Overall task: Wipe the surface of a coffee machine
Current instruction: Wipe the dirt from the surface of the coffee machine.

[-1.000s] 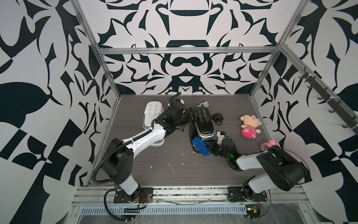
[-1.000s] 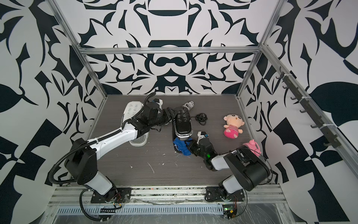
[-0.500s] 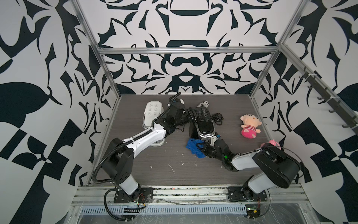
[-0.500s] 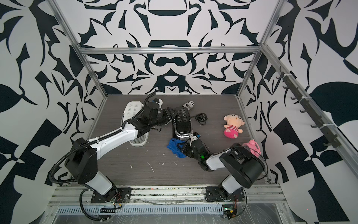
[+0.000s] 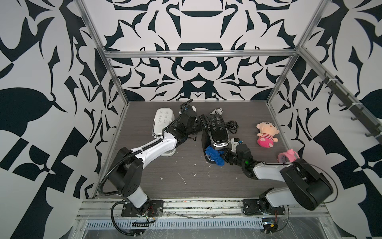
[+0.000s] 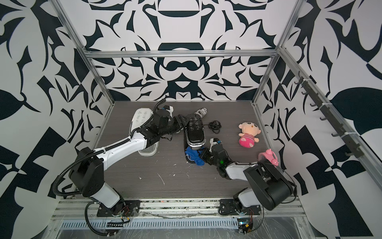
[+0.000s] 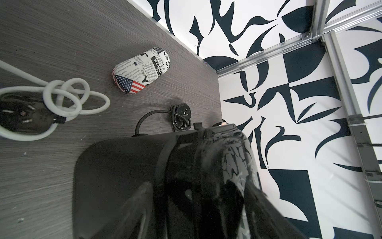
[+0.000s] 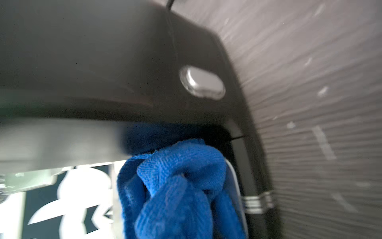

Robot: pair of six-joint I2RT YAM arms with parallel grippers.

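In both top views my right claw [image 5: 225,156] [image 6: 203,156] is pinched tight on a bunched blue cloth [image 5: 215,157] [image 6: 193,157]. The cloth sits against the lower front of the black coffee machine [image 5: 217,132] [image 6: 195,132], directly ahead of the fingertips and under the machine's chrome front lip. My left claw [image 5: 203,123] [image 6: 182,122] is at the machine's far end, jaws wide with the rear body clamped between them. Behind that claw, under its forearm, stands a white coffee machine [image 5: 163,119] [image 6: 142,119]. Outboard of the right claw, a plush doll [image 5: 266,132] [image 6: 248,134] and a small pink object [image 5: 288,156] [image 6: 268,157] lie well apart from it, near the right wall. On the near side of both claws the table [image 5: 186,186] [image 6: 165,190] is bare apart from white specks, so there I have room.

Left wrist view: the glossy black machine [image 7: 165,175] fills the space ahead of the left claw, with dark, blurred fingers [image 7: 260,207] flanking it. Beyond the claw lie a coiled black cord [image 7: 179,115] and, near the back wall's edge, a newsprint-patterned case [image 7: 142,70]. A knotted white cord [image 7: 62,97] lies off to one side, with open tabletop between these.

Right wrist view, blurred: the cloth [image 8: 175,186] crowds the space just ahead of the right claw, its top fold touching the machine's overhanging ledge. A silver oval button [image 8: 202,81] sits on the black body [image 8: 124,62] past the cloth. Wood-grain tabletop [image 8: 320,124] runs alongside the machine's rounded base edge.
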